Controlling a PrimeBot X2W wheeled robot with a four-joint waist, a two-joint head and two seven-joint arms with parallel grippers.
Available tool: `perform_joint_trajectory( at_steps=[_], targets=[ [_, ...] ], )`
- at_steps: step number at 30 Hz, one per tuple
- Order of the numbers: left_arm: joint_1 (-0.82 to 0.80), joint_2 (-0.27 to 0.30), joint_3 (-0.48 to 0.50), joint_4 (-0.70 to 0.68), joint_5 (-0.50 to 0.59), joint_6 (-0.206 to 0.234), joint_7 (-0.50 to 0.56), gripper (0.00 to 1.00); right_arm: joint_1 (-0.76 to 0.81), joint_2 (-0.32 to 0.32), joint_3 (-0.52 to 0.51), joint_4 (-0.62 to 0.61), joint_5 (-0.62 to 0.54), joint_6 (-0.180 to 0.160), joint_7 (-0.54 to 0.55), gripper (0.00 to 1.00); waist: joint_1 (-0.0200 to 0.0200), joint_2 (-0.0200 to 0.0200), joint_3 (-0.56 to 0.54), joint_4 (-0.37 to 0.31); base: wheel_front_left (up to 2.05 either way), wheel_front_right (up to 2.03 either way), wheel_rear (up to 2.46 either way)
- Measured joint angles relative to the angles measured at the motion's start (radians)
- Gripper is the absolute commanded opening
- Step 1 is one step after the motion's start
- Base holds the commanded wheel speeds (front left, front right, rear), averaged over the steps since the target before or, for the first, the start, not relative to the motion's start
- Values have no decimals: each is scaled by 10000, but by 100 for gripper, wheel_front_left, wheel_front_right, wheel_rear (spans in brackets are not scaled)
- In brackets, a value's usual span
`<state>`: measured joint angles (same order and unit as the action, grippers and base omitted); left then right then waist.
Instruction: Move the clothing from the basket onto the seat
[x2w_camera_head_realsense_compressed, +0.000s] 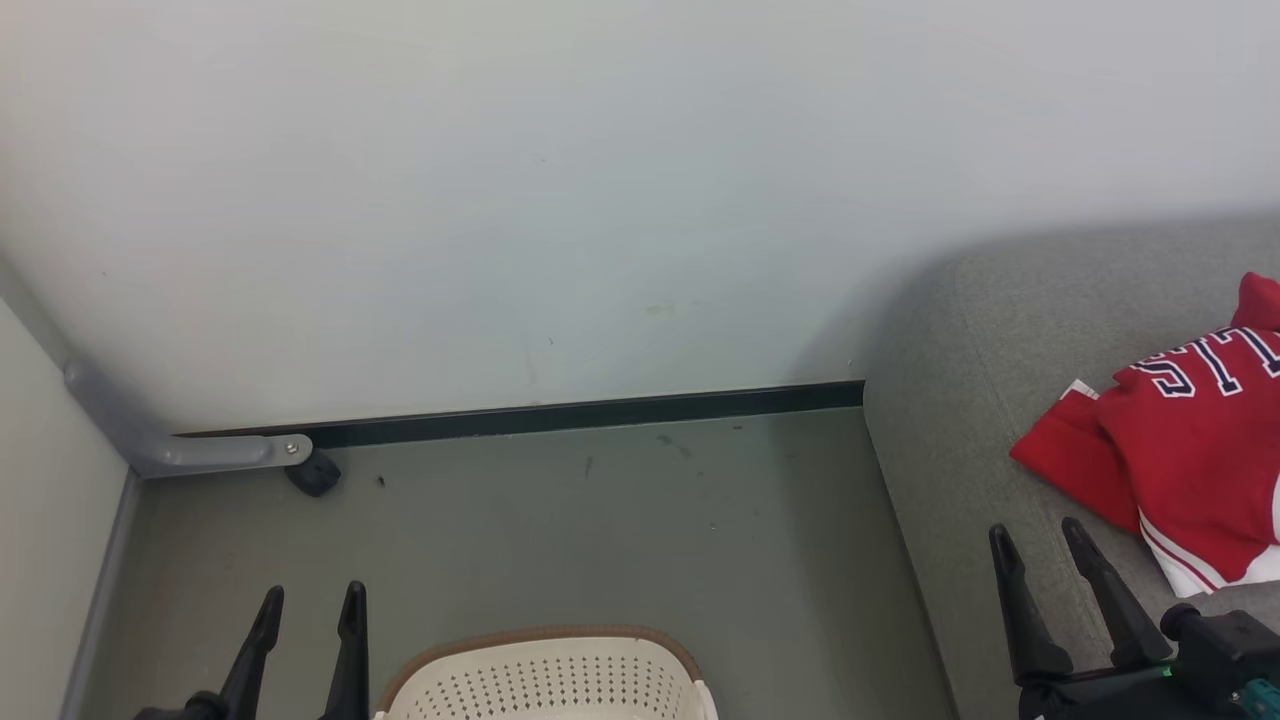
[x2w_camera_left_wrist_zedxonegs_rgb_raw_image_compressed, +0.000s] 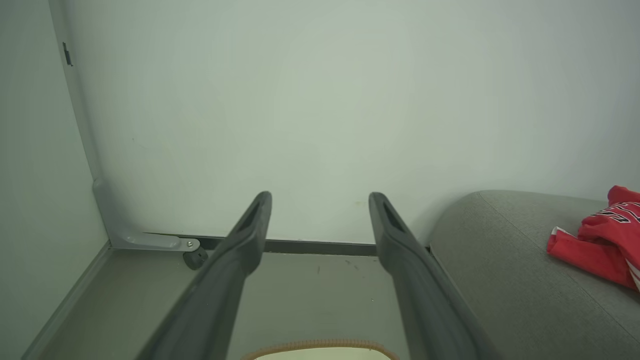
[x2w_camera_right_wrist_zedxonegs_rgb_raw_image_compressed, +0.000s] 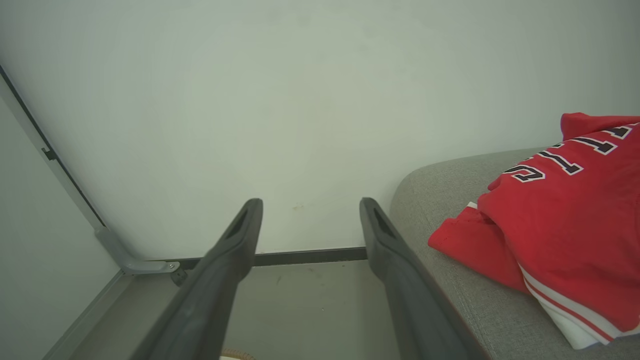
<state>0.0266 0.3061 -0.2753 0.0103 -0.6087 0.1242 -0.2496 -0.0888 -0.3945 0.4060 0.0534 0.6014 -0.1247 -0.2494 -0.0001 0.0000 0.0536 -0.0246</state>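
The clothing (x2w_camera_head_realsense_compressed: 1180, 450) was laid on the seat (x2w_camera_head_realsense_compressed: 950, 500), well inside its rounded corner, so it seemed delivered. The jaws of the left gripper (x2w_camera_head_realsense_compressed: 313, 592) and the right gripper (x2w_camera_head_realsense_compressed: 1035, 530) were held apart, with nothing carried.

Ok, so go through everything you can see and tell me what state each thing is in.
clothing: crumpled in a heap on the seat, held by nothing.
basket: upright on the floor, no clothing in the part that shows.
seat: carrying the clothing.
left gripper: open, empty.
right gripper: open, empty.
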Motion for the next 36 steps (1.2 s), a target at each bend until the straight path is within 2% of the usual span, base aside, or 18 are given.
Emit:
perform_joint_trajectory(
  at_steps=[16,36],
  targets=[
    [35,-301,460,-138,604,2,0,100,18,431,-424,-107,-844,0,-2,100,1,0,147,-6,0,0,0],
    [36,-558,566,-150,826,2,0,100,125,748,-721,-65,-1120,35,-4,100,1,0,181,-51,0,0,0]
  ],
)
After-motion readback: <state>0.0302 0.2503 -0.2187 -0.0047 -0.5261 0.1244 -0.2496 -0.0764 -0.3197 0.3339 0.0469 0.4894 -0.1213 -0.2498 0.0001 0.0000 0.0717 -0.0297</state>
